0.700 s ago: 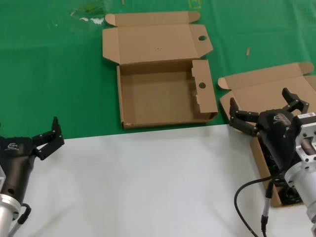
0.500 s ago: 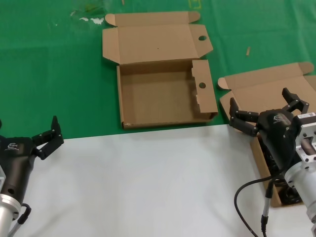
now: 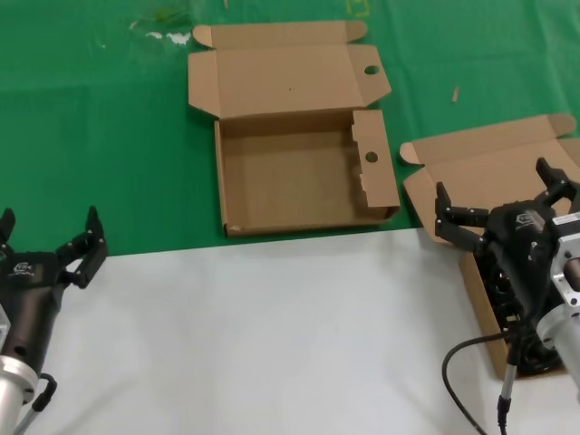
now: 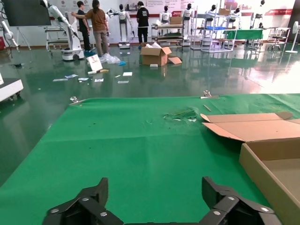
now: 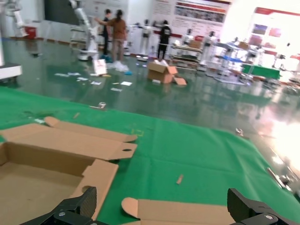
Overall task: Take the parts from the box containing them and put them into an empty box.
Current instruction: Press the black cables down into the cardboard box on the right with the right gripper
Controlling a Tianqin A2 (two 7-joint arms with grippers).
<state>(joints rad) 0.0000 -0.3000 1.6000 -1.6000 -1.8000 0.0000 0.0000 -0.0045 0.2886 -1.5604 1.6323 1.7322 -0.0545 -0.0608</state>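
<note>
Parts (image 3: 521, 340), black coiled cords, lie inside the plain box (image 3: 471, 168) at the table's right edge, mostly hidden by the right arm. Right end effector (image 3: 503, 204) hovers over that box, fingers spread and grasping nothing. Left end effector (image 3: 45, 240) is at the near left, closing. Between them, farther back, the empty box (image 3: 299, 190) with round holes sits open on the green table (image 3: 100, 136)

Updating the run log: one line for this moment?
left gripper: closing | right gripper: open, above parts box | parts: inside | empty box: empty
</note>
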